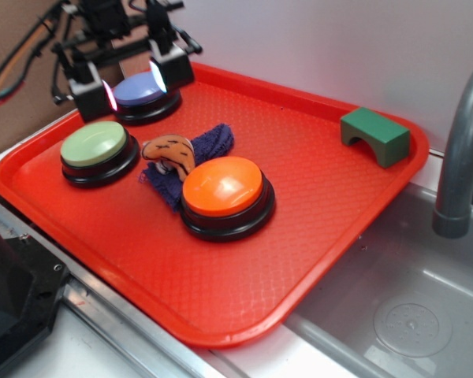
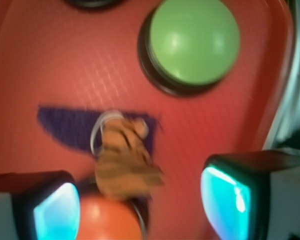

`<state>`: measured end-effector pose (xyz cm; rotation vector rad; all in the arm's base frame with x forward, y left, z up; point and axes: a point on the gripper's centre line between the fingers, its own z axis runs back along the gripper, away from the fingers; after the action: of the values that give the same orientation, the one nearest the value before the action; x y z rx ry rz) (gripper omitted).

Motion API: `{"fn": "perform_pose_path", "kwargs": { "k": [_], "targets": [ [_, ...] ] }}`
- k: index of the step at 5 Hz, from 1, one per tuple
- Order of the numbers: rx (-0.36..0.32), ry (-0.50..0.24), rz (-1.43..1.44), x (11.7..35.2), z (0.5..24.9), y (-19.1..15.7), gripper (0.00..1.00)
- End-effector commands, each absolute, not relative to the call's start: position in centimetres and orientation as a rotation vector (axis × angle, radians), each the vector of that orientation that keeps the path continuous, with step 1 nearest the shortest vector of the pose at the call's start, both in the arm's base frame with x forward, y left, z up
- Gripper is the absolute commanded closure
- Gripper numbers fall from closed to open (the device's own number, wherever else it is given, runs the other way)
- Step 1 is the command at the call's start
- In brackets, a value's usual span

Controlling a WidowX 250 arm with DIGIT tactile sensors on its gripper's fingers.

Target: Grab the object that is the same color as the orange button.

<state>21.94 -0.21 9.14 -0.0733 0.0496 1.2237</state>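
Red plastic with a waffle texture is what you have under everything: the tray [image 1: 315, 197] carries no readable writing, and neither does anything on it. Your fingers [image 1: 132, 85] hang spread apart and empty, above the toy's part of the tray, away from the lavender-blue button [image 1: 146, 94] at the tray's far corner. Below the fingertips, toward the middle of the tray, the plush toy [image 1: 169, 153] lies curled on a dark blue cloth [image 1: 205, 150], touching or nearly touching the orange button [image 1: 225, 193] beyond it. Off to one side of the fingers, just beside the toy, sits the green button [image 1: 96, 150]. In the wrist view the toy [image 2: 122, 160] is blurred but shows between the two fingers. A green block [image 1: 374, 135] stands well apart near the tray's rim on the sink [image 1: 402, 307] side, with bare tray between.
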Motion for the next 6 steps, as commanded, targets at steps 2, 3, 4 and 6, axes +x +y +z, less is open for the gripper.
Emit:
{"fn": "perform_pose_path", "kwargs": {
  "k": [2,3,4,6],
  "targets": [
    [-0.037,0.087,1.252,22.4,4.3,0.3,0.0],
    [-0.027,0.1,1.249,22.2,3.9,0.2,0.0],
    [-0.028,0.116,1.26,22.2,3.2,0.2,0.0],
    [-0.088,0.131,1.152,22.4,5.1,0.7,1.0]
  ]
}}
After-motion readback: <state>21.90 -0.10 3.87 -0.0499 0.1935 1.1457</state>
